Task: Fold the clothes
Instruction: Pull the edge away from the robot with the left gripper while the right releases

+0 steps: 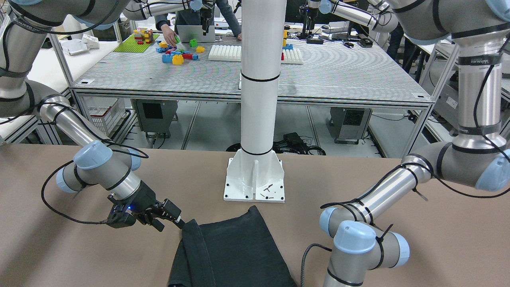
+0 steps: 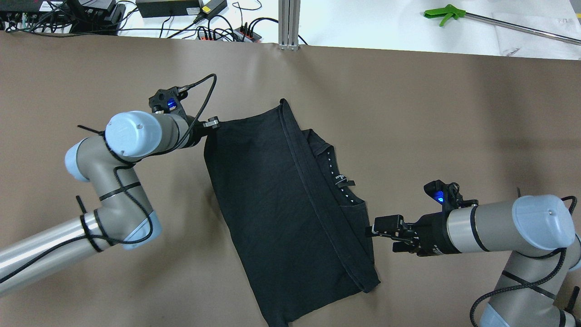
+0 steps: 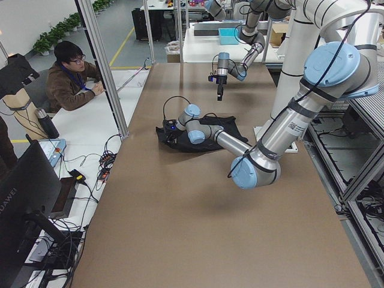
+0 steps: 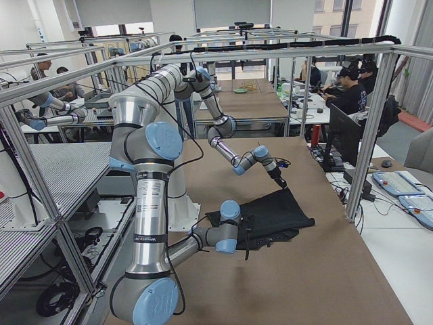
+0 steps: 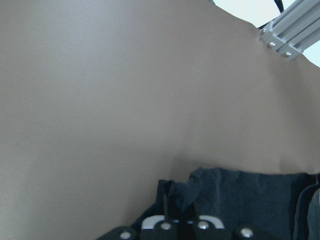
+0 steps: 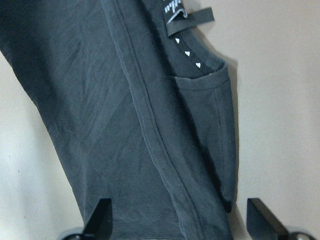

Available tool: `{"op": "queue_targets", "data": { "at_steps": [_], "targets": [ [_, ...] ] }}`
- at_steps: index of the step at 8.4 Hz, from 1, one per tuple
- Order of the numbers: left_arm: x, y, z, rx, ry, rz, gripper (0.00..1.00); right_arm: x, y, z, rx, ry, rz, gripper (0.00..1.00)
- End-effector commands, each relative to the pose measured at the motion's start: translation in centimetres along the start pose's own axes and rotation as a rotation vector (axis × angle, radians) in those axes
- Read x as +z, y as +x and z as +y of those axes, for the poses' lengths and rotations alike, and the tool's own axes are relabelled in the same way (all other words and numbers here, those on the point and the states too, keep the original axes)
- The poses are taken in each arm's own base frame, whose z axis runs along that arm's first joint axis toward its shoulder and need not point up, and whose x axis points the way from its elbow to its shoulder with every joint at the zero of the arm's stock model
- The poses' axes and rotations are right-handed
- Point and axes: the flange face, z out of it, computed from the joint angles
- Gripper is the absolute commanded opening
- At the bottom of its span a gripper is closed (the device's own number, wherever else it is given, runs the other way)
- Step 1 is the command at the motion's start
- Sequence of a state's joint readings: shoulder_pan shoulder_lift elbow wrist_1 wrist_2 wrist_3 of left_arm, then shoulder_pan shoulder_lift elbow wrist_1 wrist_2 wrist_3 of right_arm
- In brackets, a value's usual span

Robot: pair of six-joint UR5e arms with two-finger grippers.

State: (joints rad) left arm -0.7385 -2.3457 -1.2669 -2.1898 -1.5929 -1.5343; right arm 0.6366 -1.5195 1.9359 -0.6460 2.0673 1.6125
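Observation:
The black garment (image 2: 272,204) lies on the brown table (image 2: 454,113), folded over along a hemmed edge, with its collar and small white marks (image 2: 338,175) showing on the right. My left gripper (image 2: 212,123) is shut on the garment's far left corner; the left wrist view shows the pinched cloth (image 5: 240,195) at the gripper (image 5: 177,220). My right gripper (image 2: 374,229) is open at the garment's right edge. In the right wrist view the gripper (image 6: 179,207) has its fingers (image 6: 102,215) spread wide over the cloth (image 6: 100,100). In the front view the right gripper (image 1: 175,219) is beside the garment (image 1: 239,247).
The white pillar base (image 1: 255,179) stands behind the garment at the robot's side of the table. A green grabber tool (image 2: 447,11) and cables (image 2: 218,32) lie beyond the far edge. An operator (image 3: 69,75) sits beside the table.

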Motion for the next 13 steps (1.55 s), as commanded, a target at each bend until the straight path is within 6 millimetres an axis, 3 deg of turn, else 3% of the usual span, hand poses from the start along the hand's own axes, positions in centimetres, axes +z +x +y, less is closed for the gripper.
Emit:
{"op": "queue_targets", "data": {
  "at_steps": [1, 2, 5, 6, 7, 8, 9, 10, 11, 13],
  "targets": [
    [2.3, 6.7, -1.1, -0.019, 0.012, -0.018, 0.00, -0.7, 0.7, -1.1, -0.039, 0.047, 0.011, 0.94],
    [2.8, 8.1, -1.4, -0.022, 0.039, -0.025, 0.00, -0.8, 0.9, -1.2, -0.068, 0.049, 0.015, 0.94],
    [3.1, 7.4, -3.3, -0.022, 0.069, -0.038, 0.00, -0.8, 0.9, -1.3, -0.099, 0.051, 0.019, 0.94],
    [3.1, 7.4, -3.3, -0.019, 0.072, -0.037, 0.36, -0.8, 1.0, -1.4, -0.119, 0.053, 0.021, 0.94],
    [3.0, 7.5, -3.5, -0.019, 0.078, -0.033, 0.99, -1.1, 0.7, -2.0, -0.121, 0.082, 0.017, 0.94],
    [2.5, 7.8, -3.9, -0.024, 0.079, -0.024, 1.00, -1.0, 0.5, -2.4, -0.123, 0.124, 0.015, 0.94],
    [0.7, 8.7, -5.4, -0.024, 0.072, 0.003, 1.00, -1.0, 0.7, -2.7, -0.128, 0.131, 0.021, 0.94],
    [-0.9, 8.3, -6.6, -0.011, 0.004, 0.030, 1.00, -1.0, 0.4, -3.5, -0.176, 0.144, 0.052, 0.94],
    [-2.2, 5.6, -7.0, -0.013, -0.026, 0.044, 1.00, -0.6, -1.2, -5.0, -0.249, 0.153, 0.115, 0.94],
    [-4.0, 2.4, -7.8, -0.017, -0.054, 0.058, 1.00, 0.6, -4.2, -6.7, -0.309, 0.180, 0.223, 0.94]
  ]
}}
